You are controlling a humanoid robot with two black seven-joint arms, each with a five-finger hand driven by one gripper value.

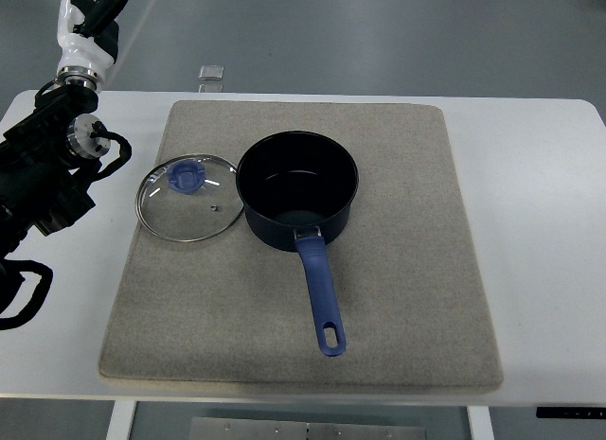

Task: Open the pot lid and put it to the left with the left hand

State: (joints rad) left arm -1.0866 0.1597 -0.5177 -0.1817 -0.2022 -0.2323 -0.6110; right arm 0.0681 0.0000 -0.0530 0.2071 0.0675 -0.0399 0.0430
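The pot [297,187] stands open near the middle of the mat [398,270], dark blue, with nothing visible in it but a sheen on its dark floor; its handle [320,293] runs toward the near edge of the mat, a hole at its tip; the lid [190,197], clear glass with a blue knob [186,176], lies flat on the mat just left of the pot, its rim touching or nearly touching the pot's wall; the left hand [87,19] is raised at the upper left corner, well apart from the lid, cut off by the top edge, so I cannot tell how its fingers are set; the left arm [43,170], black with loose cables, lies over the table's [540,222] left edge; a small clear clip [211,74] sits at the table's far edge.
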